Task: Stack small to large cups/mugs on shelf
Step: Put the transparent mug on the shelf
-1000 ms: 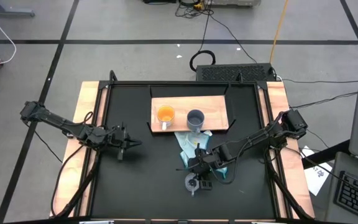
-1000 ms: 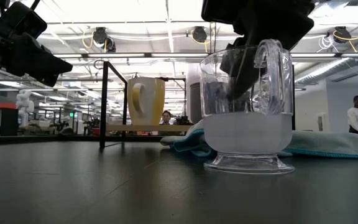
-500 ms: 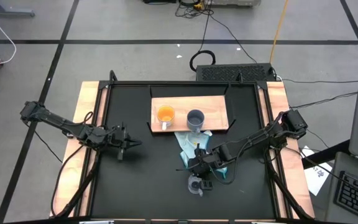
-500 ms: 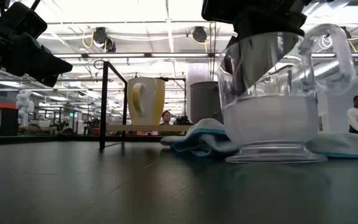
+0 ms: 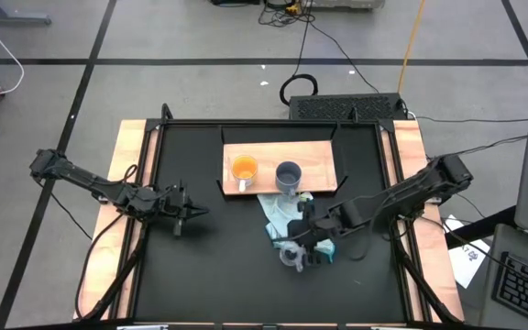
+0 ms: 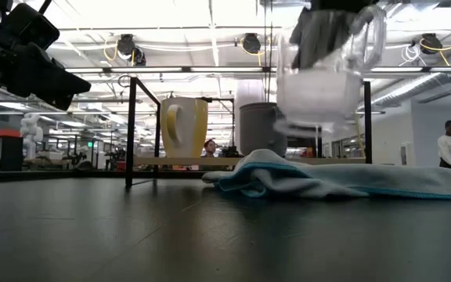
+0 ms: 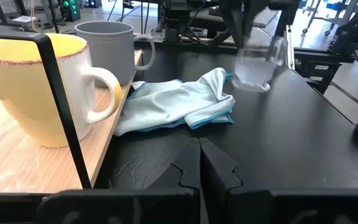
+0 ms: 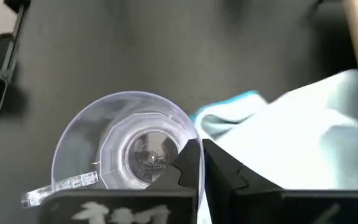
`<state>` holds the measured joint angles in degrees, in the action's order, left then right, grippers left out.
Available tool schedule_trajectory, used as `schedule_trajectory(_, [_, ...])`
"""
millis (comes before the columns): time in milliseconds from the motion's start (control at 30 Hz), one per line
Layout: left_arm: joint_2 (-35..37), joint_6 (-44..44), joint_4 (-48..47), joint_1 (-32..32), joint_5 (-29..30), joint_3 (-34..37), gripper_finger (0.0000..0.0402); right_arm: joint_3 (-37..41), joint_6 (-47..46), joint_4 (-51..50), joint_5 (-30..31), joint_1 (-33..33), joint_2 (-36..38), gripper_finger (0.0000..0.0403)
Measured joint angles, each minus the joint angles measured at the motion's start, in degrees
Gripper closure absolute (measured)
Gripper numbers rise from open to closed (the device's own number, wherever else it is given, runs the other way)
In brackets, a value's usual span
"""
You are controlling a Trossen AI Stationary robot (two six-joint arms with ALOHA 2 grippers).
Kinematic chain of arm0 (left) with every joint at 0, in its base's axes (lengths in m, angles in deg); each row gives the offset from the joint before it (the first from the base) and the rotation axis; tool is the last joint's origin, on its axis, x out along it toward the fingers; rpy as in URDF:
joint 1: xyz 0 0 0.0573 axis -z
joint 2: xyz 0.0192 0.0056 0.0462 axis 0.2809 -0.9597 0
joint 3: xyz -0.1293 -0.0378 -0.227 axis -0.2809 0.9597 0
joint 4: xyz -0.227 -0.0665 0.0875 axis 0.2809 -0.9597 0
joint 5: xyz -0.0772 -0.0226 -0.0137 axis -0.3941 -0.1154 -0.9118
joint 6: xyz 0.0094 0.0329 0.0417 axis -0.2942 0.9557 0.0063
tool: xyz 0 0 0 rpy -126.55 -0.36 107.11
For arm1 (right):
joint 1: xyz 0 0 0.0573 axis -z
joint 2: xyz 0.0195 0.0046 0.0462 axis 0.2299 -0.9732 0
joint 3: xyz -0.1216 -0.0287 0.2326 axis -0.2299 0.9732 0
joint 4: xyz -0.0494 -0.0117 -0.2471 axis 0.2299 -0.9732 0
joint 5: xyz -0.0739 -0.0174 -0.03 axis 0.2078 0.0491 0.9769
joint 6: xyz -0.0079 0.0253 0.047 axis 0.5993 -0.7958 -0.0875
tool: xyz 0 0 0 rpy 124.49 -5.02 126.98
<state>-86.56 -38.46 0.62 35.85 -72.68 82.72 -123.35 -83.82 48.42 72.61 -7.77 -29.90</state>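
Observation:
The orange mug and the grey-blue mug stand upright on the wooden shelf at the table's far middle. In front of the shelf lies a light blue cloth. The clear glass cup hangs in the air above the cloth's near edge, with my right gripper shut on it. My left gripper stays shut over the table's left part and holds nothing. My right gripper pinches the glass cup's rim wall, on the side away from the handle. One finger is inside the cup and one outside. The fingers come from above, pointing down. The cup hangs about upright, lifted clear of table and cloth.
Black metal brackets stand at the shelf's ends. Bare black tabletop lies to the left of and in front of the cup. People show in the room beyond the table.
My right gripper has risen and gone a little toward the table's far edge with the glass cup. The cup stood on the table a second ago, slid and turned its handle aside, and now hangs clear above the cloth.

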Motion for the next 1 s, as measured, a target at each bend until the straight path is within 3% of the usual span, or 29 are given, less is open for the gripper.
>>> schedule_trajectory(267, [-0.02,0.09,0.02,0.0,-0.02,0.0,0.04,1.98,3.59,-1.79,7.95,-0.83,7.72,0.0402])
schedule_trajectory(400, [-0.02,0.09,0.02,0.0,-0.02,0.0,0.0391,6.74,2.71,-1.26,8.4,-0.02,12.98,0.0402])
schedule_trajectory(733, [-0.02,0.05,-1.77,0.01,0.03,0.0,0.0399,25.49,1.66,15.65,8.48,3.1,28.35,0.0403])
schedule_trajectory(1000, [0.0,0.04,-1.73,0.0,0.39,0.0,0.0384,36.57,1.05,24.9,10.04,3.48,33.66,0.0403])
